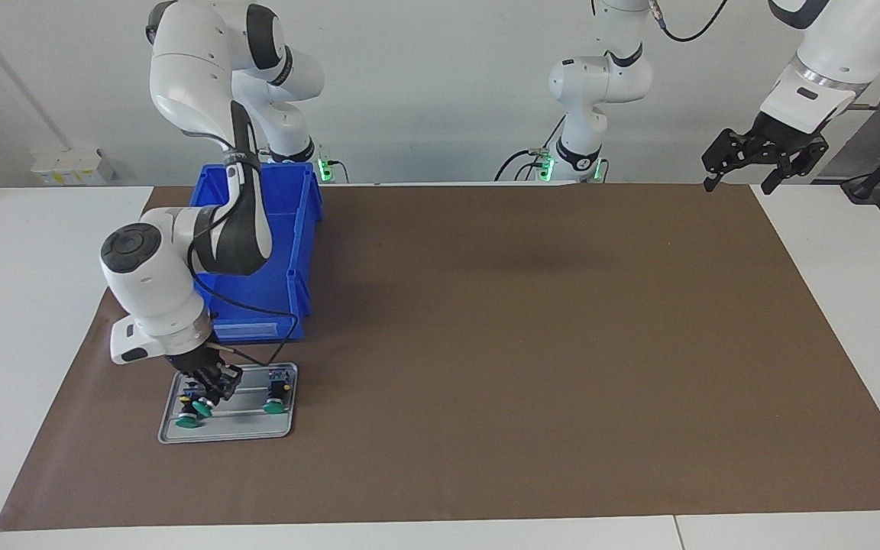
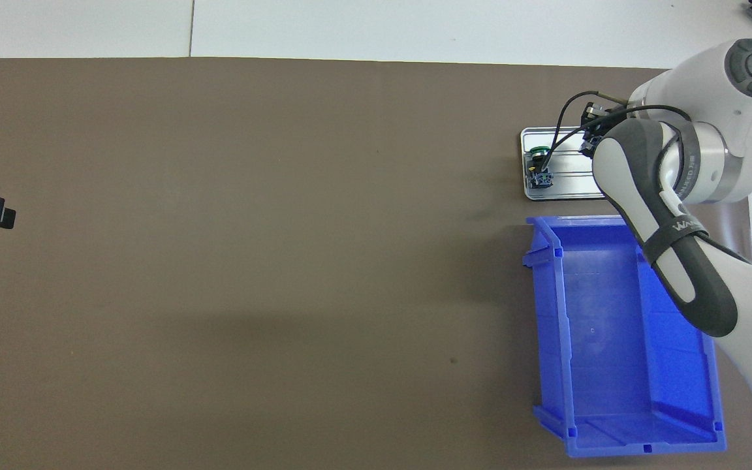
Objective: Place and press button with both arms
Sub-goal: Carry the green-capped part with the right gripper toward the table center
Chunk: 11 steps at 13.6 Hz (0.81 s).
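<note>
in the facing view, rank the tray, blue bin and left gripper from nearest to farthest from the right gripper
1. Metal tray: directly beneath the right gripper.
2. Blue bin: beside the tray, nearer the robots.
3. Left gripper: raised over the left arm's end of the table.

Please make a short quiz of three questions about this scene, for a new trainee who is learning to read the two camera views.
1. True or false: the right gripper is down over the metal tray, closed around one of the green-capped buttons.
2. Where is the left gripper?
A. inside the blue bin
B. raised in the air at the left arm's end of the table, open and holding nothing
C. resting on the tray
3. Fill in: the tray lies ____ from the robots than the blue bin.

Key
1. True.
2. B.
3. Farther.
</note>
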### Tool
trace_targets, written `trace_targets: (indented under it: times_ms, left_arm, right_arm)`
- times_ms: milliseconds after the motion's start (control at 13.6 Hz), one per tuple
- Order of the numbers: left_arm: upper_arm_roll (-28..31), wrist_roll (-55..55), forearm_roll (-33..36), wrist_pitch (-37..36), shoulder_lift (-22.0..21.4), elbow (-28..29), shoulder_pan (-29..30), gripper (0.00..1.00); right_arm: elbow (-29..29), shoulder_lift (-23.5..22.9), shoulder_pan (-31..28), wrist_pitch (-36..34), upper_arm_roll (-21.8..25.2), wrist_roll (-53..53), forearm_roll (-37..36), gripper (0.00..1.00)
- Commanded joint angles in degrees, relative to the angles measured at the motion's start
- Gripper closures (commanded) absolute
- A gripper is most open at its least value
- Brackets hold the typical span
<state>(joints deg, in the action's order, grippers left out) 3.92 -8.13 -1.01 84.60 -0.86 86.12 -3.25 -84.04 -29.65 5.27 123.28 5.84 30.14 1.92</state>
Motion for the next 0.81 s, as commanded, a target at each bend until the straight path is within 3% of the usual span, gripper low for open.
trace_targets:
  times_ms: [0, 147, 733]
  left_arm:
    - [-0.14, 0.66, 1.10, -0.23, -1.60, 1.77, 0.00, 0.00]
    - [-0.14, 0.66, 1.10, -0.23, -1.60, 1.77, 0.00, 0.00]
    - [-0.14, 0.66, 1.10, -0.14, -1.60, 1.77, 0.00, 0.00]
  right_arm:
    - [3.43, 1.07, 1.58, -1.82, -0.47, 16.47, 0.10, 1.00]
    - [4.84, 1.35, 3.59, -1.90, -0.74, 26.24, 0.89, 1.00]
    - [3.36, 2.05, 22.92, 0.11, -1.09, 74.31, 0.81, 1.00]
